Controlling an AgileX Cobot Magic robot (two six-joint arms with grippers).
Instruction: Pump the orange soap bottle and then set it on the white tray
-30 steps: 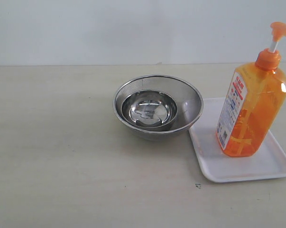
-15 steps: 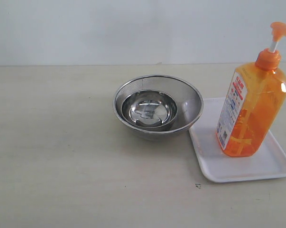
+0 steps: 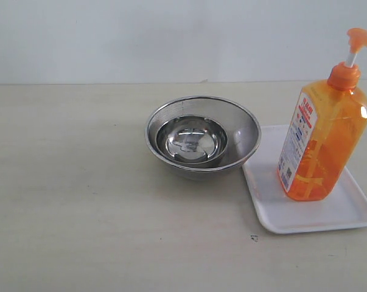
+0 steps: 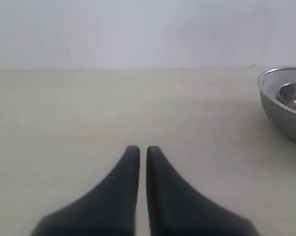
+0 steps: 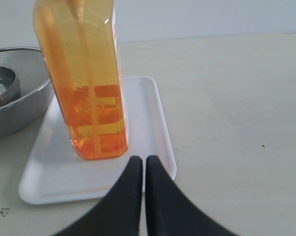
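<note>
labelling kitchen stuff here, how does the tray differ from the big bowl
The tray is white, flat and rectangular; the big bowl is shiny metal, round and deep. The tray carries an orange bottle; the big bowl holds a smaller bowl. Both sit side by side on the table.

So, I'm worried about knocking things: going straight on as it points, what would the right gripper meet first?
Probably the orange soap bottle, near its base on the white tray; the shut right gripper aims close to its edge, so it might only graze it. Height and depth are unclear.
</note>
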